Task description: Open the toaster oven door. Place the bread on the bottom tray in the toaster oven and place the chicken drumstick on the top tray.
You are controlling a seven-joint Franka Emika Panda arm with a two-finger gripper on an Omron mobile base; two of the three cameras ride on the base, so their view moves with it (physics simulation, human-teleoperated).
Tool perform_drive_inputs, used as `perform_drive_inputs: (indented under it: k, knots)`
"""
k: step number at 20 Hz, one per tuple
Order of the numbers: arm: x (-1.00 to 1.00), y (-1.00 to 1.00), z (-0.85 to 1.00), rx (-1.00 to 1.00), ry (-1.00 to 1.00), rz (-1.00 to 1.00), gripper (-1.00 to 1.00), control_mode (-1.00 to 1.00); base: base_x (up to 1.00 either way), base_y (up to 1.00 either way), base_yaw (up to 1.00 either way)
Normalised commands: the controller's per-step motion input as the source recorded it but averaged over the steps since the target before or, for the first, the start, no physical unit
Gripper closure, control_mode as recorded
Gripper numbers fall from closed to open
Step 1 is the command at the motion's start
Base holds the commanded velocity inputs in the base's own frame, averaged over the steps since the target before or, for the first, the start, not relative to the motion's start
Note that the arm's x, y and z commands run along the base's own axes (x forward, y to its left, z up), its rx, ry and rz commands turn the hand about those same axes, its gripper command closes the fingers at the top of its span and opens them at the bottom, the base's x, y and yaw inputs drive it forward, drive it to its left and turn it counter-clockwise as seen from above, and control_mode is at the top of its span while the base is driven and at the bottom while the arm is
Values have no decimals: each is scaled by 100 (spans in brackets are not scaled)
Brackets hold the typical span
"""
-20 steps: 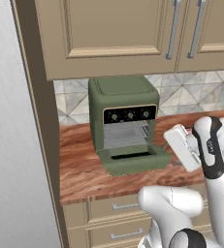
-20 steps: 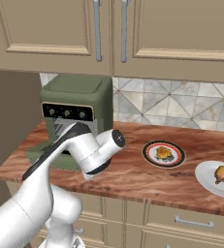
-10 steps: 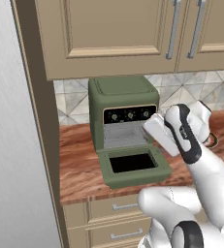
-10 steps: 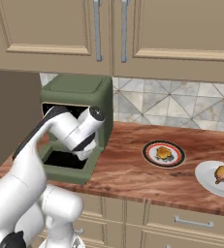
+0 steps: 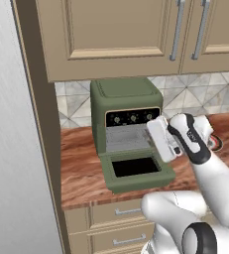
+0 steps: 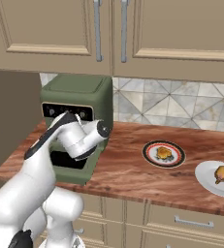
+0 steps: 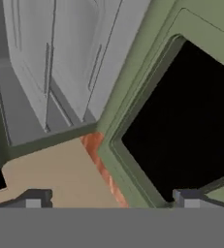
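The olive-green toaster oven (image 5: 125, 104) stands on the counter under the wall cabinets, also seen as the toaster oven (image 6: 78, 94). The toaster oven door (image 5: 137, 170) lies folded down flat, its dark window (image 7: 188, 131) facing up. Grey racks (image 7: 60, 72) show inside the cavity. My gripper (image 5: 159, 143) hovers above the door's right side, in front of the opening. Its fingertips (image 7: 33, 198) stand wide apart and open with nothing between them. The bread (image 6: 163, 153) rests on a red-rimmed plate. The chicken drumstick (image 6: 222, 173) lies on a white plate at the far right.
The wooden counter (image 6: 128, 169) runs right from the oven to the two plates. A tall panel (image 5: 36, 124) closes off the left. Wall cabinets (image 6: 133, 34) hang low over the oven. Drawers (image 5: 116, 218) sit below the counter edge.
The oven door has swung from partly open down to flat. My hand has moved left to the oven's front, and its jaws have widened.
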Motion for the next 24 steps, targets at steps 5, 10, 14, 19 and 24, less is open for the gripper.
perform_drive_inputs:
  k: [5, 10, 14, 19, 24]
  knots:
    - [8, 44, -3, 24, 6, -46, -100, -100, 0, 0, 0]
    - [29, -4, -5, 48, 8, -21, -100, -100, 0, 0, 0]
    - [11, -5, -35, 48, 12, -15, -100, -100, 0, 0, 0]
    - [42, 2, -38, 35, 2, -10, -100, -100, 0, 0, 0]
    - [26, 36, -37, 11, 0, -17, -100, -100, 0, 0, 0]
